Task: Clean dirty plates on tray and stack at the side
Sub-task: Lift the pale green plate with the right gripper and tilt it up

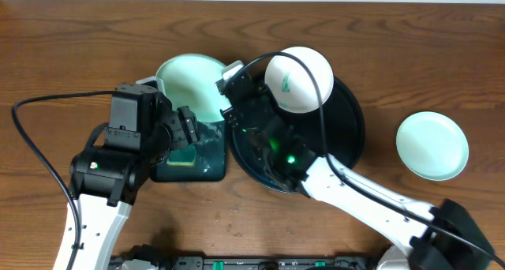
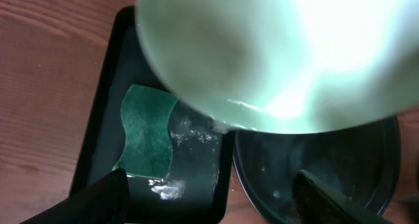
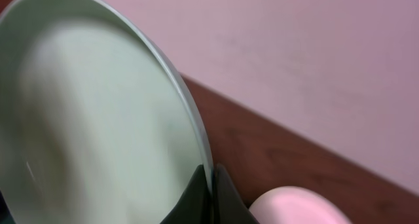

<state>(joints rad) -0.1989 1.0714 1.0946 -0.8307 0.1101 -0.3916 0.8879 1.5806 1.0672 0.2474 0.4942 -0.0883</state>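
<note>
Right wrist view showed the right gripper pinched shut on the rim of a plate, which it held tilted just left of the tray. The left gripper hung close to that plate with its jaws spread wide and holding nothing, above the small tray just left of the tray. A green sponge lay in the small tray. A smeared plate sat on the tray's far side. A third plate lay on the counter, well right of the tray.
</note>
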